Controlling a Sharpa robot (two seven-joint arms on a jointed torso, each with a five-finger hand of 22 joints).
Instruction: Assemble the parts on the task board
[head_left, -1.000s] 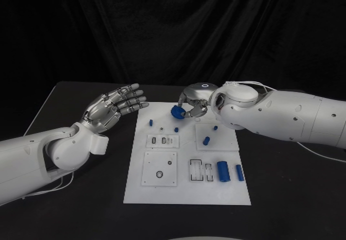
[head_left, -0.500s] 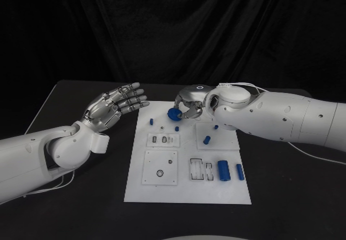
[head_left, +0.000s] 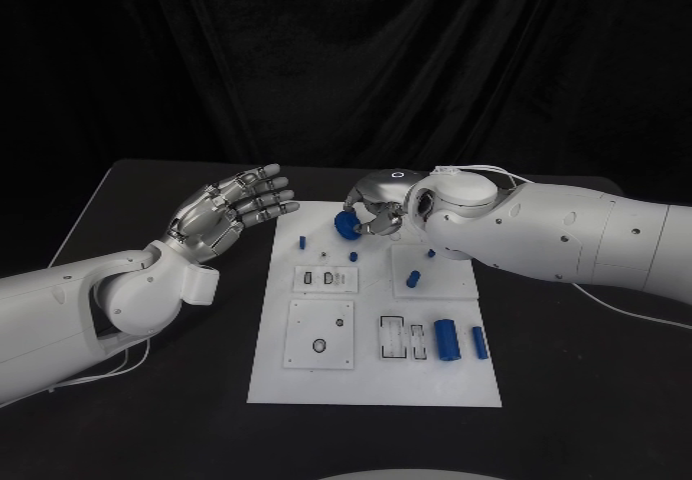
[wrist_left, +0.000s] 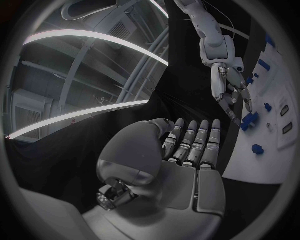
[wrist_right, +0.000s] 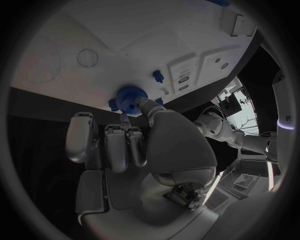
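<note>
The white task board (head_left: 375, 385) lies in the middle of the black table. Above its far edge my right hand (head_left: 381, 206) pinches a blue gear (head_left: 346, 227) between thumb and fingertips. In the right wrist view the gear (wrist_right: 129, 96) hangs just over the board (wrist_right: 125, 35), with my right hand (wrist_right: 140, 145) around it. My left hand (head_left: 231, 212) is raised beside the board's far left corner, fingers straight and apart, holding nothing. The left wrist view looks past my left hand (wrist_left: 187, 165) at the right hand (wrist_left: 228, 80) and the gear (wrist_left: 249, 121).
Small blue pegs (head_left: 303, 243) (head_left: 413, 281) stand on the far half of the board. Two blue cylinders (head_left: 447, 343) lie near its right edge. White inset plates with slots and holes (head_left: 320, 337) cover the board's left and middle. Black table surrounds the board.
My right hand has carried the gear a little to the left over the board's far edge. The left hand has not moved.
</note>
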